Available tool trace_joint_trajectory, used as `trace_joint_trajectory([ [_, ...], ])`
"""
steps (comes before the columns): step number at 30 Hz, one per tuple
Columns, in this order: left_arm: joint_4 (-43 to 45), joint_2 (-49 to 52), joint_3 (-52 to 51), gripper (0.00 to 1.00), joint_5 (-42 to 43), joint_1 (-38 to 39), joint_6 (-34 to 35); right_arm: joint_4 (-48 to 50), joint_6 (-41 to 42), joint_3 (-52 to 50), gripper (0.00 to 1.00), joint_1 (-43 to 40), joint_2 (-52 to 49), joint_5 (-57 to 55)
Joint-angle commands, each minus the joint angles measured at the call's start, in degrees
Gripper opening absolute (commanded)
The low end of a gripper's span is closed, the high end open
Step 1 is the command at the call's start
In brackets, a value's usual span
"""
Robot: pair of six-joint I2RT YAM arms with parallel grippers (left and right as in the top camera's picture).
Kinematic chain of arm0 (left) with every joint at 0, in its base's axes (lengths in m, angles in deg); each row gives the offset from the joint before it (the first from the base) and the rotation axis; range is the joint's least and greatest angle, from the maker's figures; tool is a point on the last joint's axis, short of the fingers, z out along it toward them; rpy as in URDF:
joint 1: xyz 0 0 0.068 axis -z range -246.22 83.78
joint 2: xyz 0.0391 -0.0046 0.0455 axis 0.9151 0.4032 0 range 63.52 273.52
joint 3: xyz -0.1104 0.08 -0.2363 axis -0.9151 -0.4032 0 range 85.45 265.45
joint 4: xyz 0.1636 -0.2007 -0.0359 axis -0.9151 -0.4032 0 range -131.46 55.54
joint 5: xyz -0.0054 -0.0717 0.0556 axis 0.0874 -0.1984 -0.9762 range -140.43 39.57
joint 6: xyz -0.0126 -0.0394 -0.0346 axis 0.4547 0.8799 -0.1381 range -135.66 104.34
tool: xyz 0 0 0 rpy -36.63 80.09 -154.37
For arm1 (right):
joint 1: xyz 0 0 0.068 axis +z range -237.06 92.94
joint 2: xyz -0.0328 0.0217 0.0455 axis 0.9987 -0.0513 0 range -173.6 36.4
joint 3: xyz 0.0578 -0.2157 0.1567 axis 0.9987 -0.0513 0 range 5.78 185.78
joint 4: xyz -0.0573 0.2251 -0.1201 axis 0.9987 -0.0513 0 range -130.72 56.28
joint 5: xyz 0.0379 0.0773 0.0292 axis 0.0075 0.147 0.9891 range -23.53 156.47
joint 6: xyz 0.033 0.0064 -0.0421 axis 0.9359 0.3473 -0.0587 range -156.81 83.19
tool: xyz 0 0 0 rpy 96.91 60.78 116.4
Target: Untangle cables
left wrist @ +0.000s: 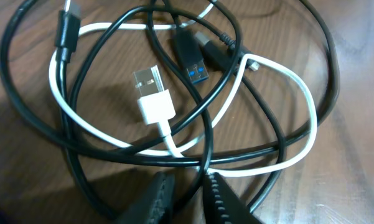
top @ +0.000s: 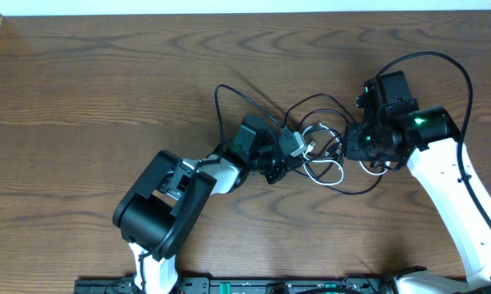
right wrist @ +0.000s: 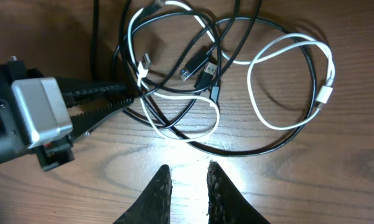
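The cables [top: 319, 145] lie knotted on the desk [top: 106, 90] between both arms, the left claw [left wrist: 188, 190] narrowed around a black strand at the heap's edge, the right claw [right wrist: 187, 186] narrow, empty, high above the heap.

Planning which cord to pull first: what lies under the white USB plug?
Under the white USB plug is bare table; its own white cord runs under a black cable just below.
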Motion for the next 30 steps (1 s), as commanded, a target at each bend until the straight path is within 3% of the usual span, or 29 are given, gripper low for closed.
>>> trace_joint_trajectory([
  [1, -0.42, 0.63, 0.9, 0.12, -7.74, 0.87, -0.44, -0.09, -0.07, 0.59, 0.16, 0.31, 1.07, 0.68],
  [3, -0.94, 0.63, 0.9, 0.08, -10.16, 1.25, -0.46, -0.09, -0.09, 0.59, 0.16, 0.31, 1.07, 0.96],
  [10, -2.21, 0.61, 0.9, 0.08, -11.65, 1.4, -0.24, -0.26, -0.57, 0.59, 0.16, 0.31, 1.07, 1.27],
  [11, -2.58, 0.57, 0.9, 0.13, -11.67, 1.4, -0.22, -0.28, -0.96, 0.59, 0.17, 0.31, 1.07, 1.33],
  [13, -3.58, 0.5, 0.9, 0.61, -11.67, 1.4, 0.31, -0.48, -1.4, 0.59, 0.17, 0.31, 1.07, 1.42],
  [14, -3.87, 0.5, 0.9, 0.72, -11.69, 1.4, 1.36, -0.5, -1.38, 0.59, 0.17, 0.31, 1.07, 1.42],
  [17, -6.03, 0.5, 0.9, 0.81, -11.69, 1.4, 1.7, -0.44, -1.55, 0.59, 0.17, 0.31, 1.07, 1.42],
  [22, -8.52, 0.5, 0.9, 0.82, -12.59, 1.4, 1.68, -0.15, -2.01, 0.59, 0.18, 0.28, 1.07, 1.42],
  [24, -8.76, 0.5, 0.9, 0.73, -14.8, 1.4, 1.68, -0.07, -2.01, 0.59, 0.18, 0.28, 1.07, 1.42],
  [27, -8.92, 0.5, 0.9, 0.49, -18.6, 1.4, 1.66, -0.07, -1.99, 0.59, 0.18, 0.31, 1.07, 1.44],
  [28, -8.87, 0.5, 0.9, 0.36, -19.45, 1.4, 1.66, -0.09, -1.99, 0.59, 0.18, 0.28, 1.07, 1.44],
  [29, -8.83, 0.5, 0.9, 0.14, -20.06, 1.4, 1.66, -0.09, -2.01, 0.59, 0.18, 0.28, 1.07, 1.44],
  [30, -8.68, 0.5, 0.9, 0.08, -20.5, 1.4, 1.68, -0.07, -1.99, 0.59, 0.18, 0.28, 1.07, 1.44],
])
